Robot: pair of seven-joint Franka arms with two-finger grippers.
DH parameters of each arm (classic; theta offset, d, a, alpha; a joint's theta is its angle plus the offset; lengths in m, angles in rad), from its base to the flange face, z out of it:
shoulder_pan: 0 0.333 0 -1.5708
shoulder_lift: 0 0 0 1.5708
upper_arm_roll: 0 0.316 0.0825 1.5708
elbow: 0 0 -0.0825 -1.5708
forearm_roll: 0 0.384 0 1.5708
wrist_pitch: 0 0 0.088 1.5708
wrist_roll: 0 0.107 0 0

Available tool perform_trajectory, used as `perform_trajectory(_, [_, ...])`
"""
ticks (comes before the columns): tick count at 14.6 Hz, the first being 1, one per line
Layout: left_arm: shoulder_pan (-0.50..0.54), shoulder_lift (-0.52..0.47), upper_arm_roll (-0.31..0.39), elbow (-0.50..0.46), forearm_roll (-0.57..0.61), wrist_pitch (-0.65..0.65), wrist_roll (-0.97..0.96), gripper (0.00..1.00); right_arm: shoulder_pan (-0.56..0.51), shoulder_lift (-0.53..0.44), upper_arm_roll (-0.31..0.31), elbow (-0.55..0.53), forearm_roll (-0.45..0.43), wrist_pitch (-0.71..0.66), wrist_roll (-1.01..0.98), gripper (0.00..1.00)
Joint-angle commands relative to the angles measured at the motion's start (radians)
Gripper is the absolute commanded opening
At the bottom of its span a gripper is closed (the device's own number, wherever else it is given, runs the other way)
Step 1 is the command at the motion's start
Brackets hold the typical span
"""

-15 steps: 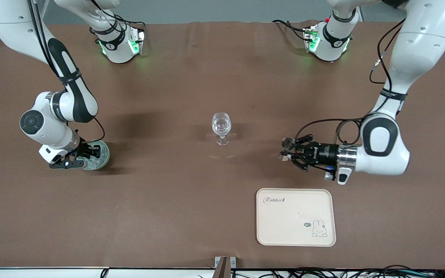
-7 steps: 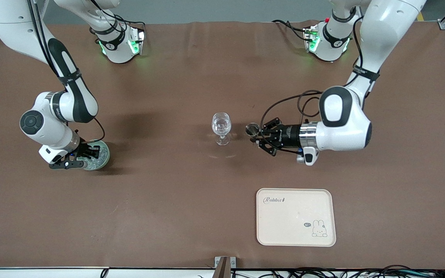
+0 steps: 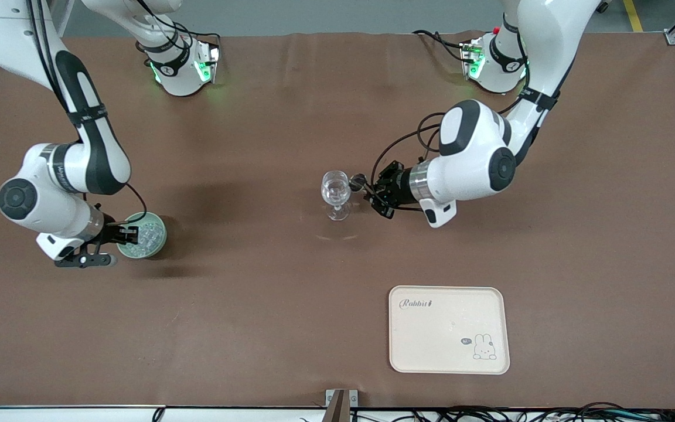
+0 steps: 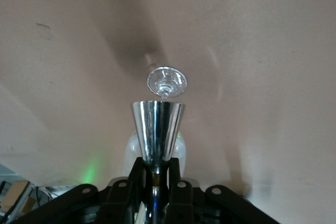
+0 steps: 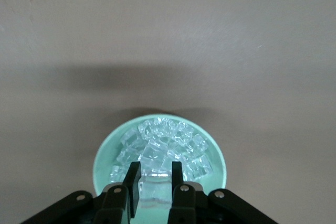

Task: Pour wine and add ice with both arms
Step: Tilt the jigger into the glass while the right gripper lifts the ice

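Pouring is the step in hand, as I judge it. The left gripper [image 3: 367, 189] has its fingers clamped narrow on the stem of a shiny metal measuring cup [image 4: 157, 132], and the cup's mouth sits just beside the rim of the stemmed wine glass [image 3: 336, 193], which stands on the brown surface [image 3: 290, 293] directly ahead of those fingers. In the left wrist view the glass's foot shows right past the cup's lip, so the two are near but I cannot tell whether they touch. Whether any liquid is in the cup is hidden.

The right gripper [image 3: 120, 236] is at the pale green bowl [image 3: 159, 243] toward the right arm's end of the surface. Its fingers [image 5: 133, 182] are drawn in narrow around a chunk of the ice [image 5: 163, 150] lying at their tips, with the rest of the heap in the bowl just ahead of them.

Next, the left wrist likely needs to roll so the cup tips over the glass's mouth without knocking the rim. The right arm then has to lift its chunk clear of the bowl and carry it over the glass. A cream tray [image 3: 449, 329] lies unused, well apart from both sets of fingers.
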Motion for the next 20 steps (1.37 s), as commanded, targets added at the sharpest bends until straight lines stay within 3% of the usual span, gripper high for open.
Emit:
perform_trajectory(1, [-0.021,-0.014,0.005,0.014,0.085,0.011,-0.084,0.0,0.001,-0.082,0.004,0.033,0.002,-0.066,0.092,0.01])
perform_trajectory(6, [-0.067,-0.008,0.005,0.037,0.193,0.011,-0.196,0.0,-0.007,-0.212,-0.001,0.141,0.0,-0.217,0.112,0.01])
perform_trajectory(14, [-0.127,-0.005,0.005,0.045,0.363,0.011,-0.339,0.0,-0.039,-0.245,0.005,0.525,-0.001,-0.777,0.097,0.01])
perform_trajectory(17, [-0.128,-0.004,0.005,0.046,0.377,0.011,-0.344,0.0,-0.055,-0.245,0.004,0.605,-0.004,-0.842,0.071,0.01])
perform_trajectory(20, [-0.111,0.055,0.001,0.089,0.346,-0.002,-0.334,0.0,-0.052,-0.251,0.004,0.605,-0.001,-0.844,0.069,0.01])
